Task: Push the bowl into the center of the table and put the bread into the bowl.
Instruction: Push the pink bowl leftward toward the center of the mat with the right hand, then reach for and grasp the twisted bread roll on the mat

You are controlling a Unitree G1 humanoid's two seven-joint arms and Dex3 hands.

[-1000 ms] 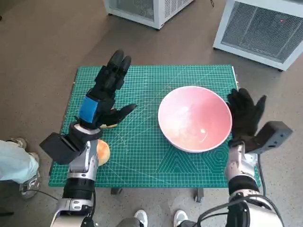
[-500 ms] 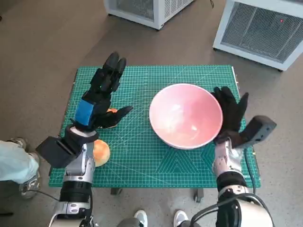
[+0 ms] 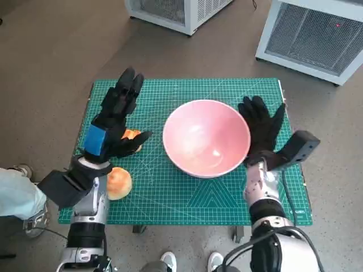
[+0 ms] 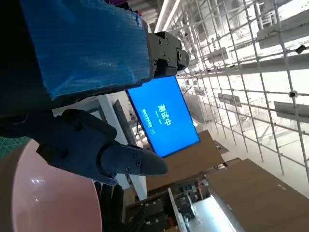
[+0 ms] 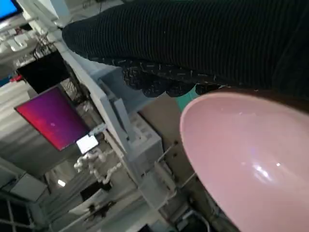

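A pink bowl point(image 3: 206, 137) stands empty near the middle of the green mat point(image 3: 170, 190); it also shows in the right wrist view point(image 5: 251, 159) and the left wrist view point(image 4: 48, 193). My right hand point(image 3: 262, 127), fingers spread flat, presses against the bowl's right side. My left hand point(image 3: 112, 116) hovers with fingers apart over the mat's left part, holding nothing. One bread roll point(image 3: 119, 182) lies near the front left by my left forearm. A second orange piece point(image 3: 131, 135) shows under the left hand, partly hidden.
The mat covers a small table; its edges point(image 3: 187, 225) drop to the brown floor. White cabinets point(image 3: 309, 34) stand beyond the far side. A person's leg and shoe point(image 3: 20, 198) are at the left, and feet point(image 3: 193, 262) show below the front edge.
My right hand has moved left, pushing the bowl from the right side toward the mat's centre. The left hand has drifted slightly left, uncovering the orange piece beneath it.
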